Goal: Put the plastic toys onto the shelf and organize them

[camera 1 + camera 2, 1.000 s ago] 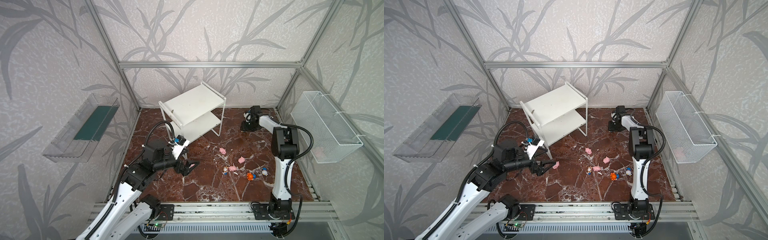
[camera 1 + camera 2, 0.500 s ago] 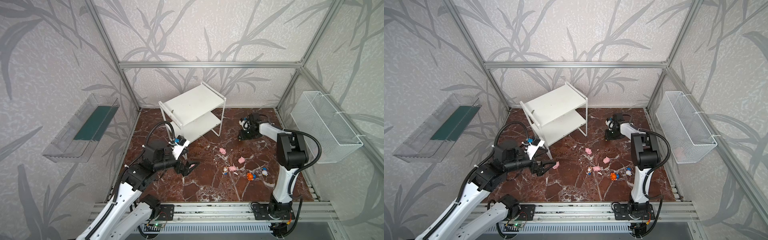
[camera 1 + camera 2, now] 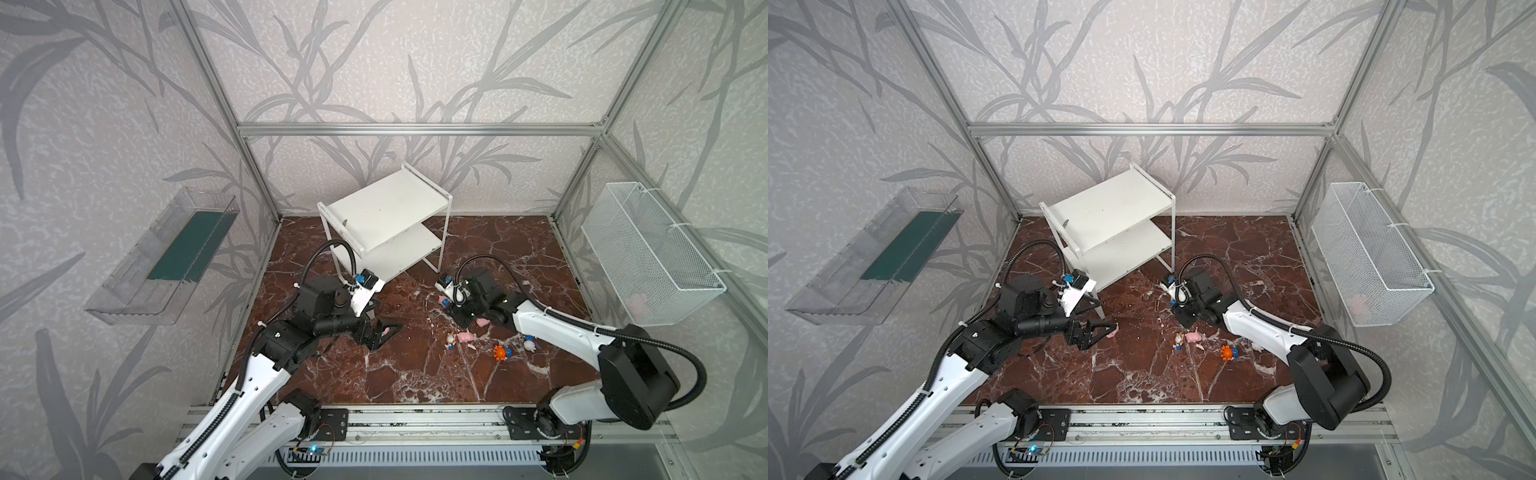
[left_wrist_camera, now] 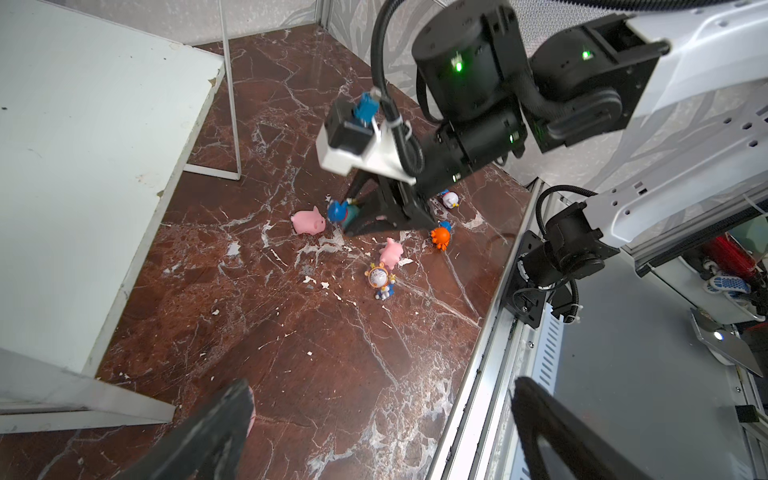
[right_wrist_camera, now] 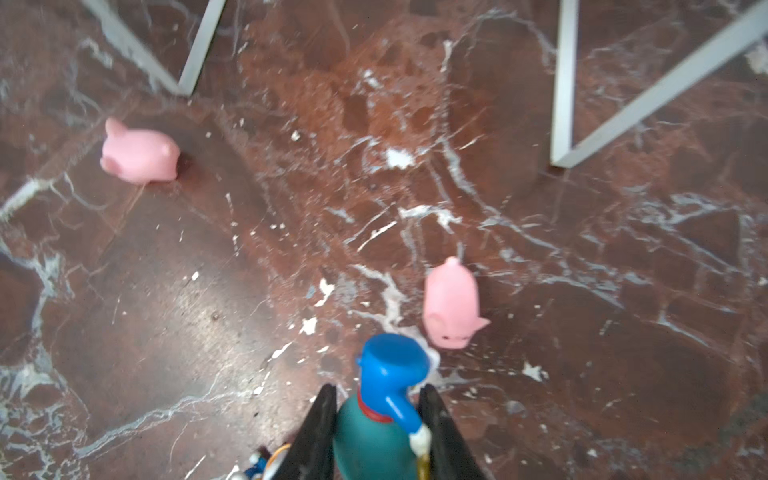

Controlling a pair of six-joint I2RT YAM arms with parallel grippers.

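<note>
Right jaws pinching glossy blue-teal figurine (image 5: 386,374) — left jaws gaping, gripping nothing

A white two-tier shelf (image 3: 386,208) stands near the brown marble counter's (image 3: 415,374) far edge. Pink pigs (image 3: 465,336) and small figurines (image 3: 502,352) lie scattered between its centre and right edge.

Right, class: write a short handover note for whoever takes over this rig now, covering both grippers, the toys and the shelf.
Left gripper: open, high over the floor, with a pig below its fingers, not gripped.
Right gripper: shut on a blue figurine.
Other toys: loose on the floor in front of the shelf.
Done: one figurine gripped; both shelf boards look bare.
Left: shelve and arrange every toy.
</note>
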